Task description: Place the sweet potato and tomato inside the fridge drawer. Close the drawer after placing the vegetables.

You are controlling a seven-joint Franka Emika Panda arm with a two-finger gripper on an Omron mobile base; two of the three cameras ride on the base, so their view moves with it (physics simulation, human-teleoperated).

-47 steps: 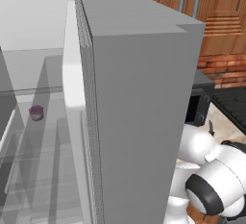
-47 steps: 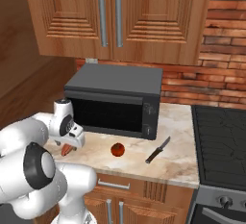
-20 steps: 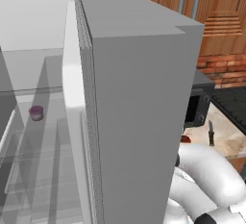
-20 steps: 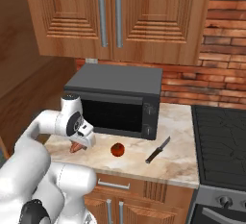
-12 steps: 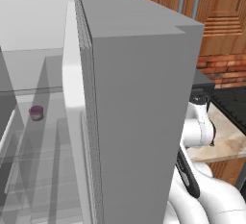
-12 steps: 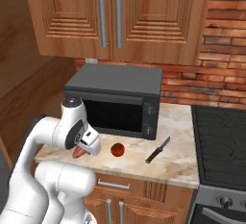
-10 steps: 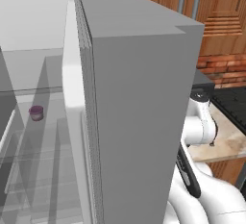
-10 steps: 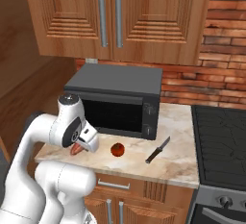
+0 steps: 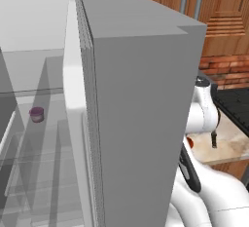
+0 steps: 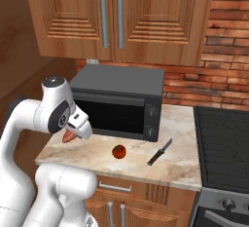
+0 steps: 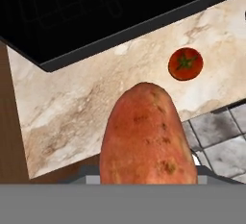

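Sweet potato (image 11: 148, 136) held in the gripper (image 10: 73, 134), lifted above the marble counter (image 10: 185, 148).
The jaws are closed on the sweet potato, which fills the space between them in the hand view, long axis pointing away from the hand. Beyond its tip and slightly to one side, the tomato (image 10: 118, 151) sits on the counter, well apart from the jaws, in front of the black microwave (image 10: 121, 102). A knife (image 10: 159, 152) lies farther along the counter.

Sweet potato (image 11: 146, 136) aloft, tomato (image 11: 185, 64) on counter
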